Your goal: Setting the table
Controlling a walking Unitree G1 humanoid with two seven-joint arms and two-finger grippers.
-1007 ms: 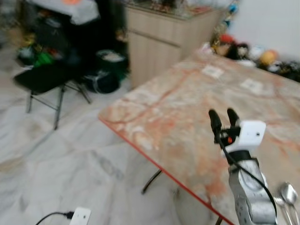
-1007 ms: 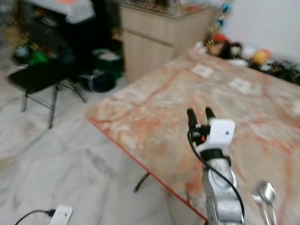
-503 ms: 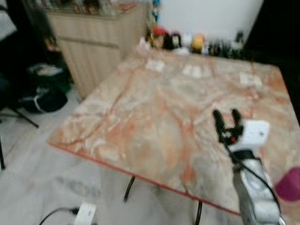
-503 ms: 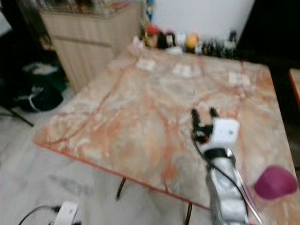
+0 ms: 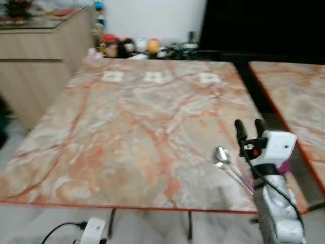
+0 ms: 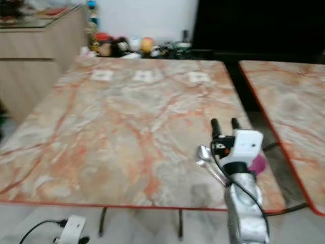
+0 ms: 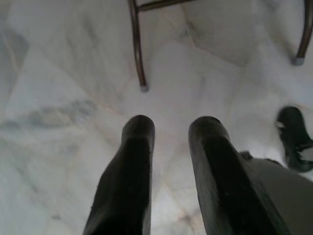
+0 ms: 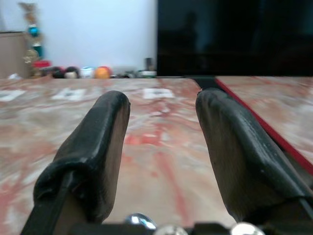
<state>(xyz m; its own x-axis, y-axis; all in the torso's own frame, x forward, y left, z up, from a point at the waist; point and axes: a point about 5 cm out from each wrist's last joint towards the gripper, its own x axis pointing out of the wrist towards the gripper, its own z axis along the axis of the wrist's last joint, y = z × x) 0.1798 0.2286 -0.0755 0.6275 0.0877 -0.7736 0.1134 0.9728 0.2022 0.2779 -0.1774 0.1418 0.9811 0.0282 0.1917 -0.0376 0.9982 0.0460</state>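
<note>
A pink-veined marble table [image 5: 127,127] stretches ahead of me. A metal spoon and fork lie together near its front right edge. My right gripper [image 5: 251,125] is raised over that corner, just right of the spoon and fork, open and holding nothing. A pink object [image 6: 259,163] peeks out behind its white wrist; what it is I cannot tell. In the right wrist view the open fingers [image 8: 93,147] point across the tabletop. My left gripper [image 7: 171,125] hangs open over the marble floor.
A second marble table [image 5: 294,96] stands to the right across a narrow gap. Small toys [image 5: 132,47] line the far edge. A wooden cabinet [image 5: 35,51] stands at the left. My left gripper's white wrist with a cable [image 5: 91,231] is above the floor. A table leg [image 7: 138,49] is below the left arm.
The camera has swung to the right, so the table is now seen squarely and the second table has come into view. The right gripper keeps its raised, open pose.
</note>
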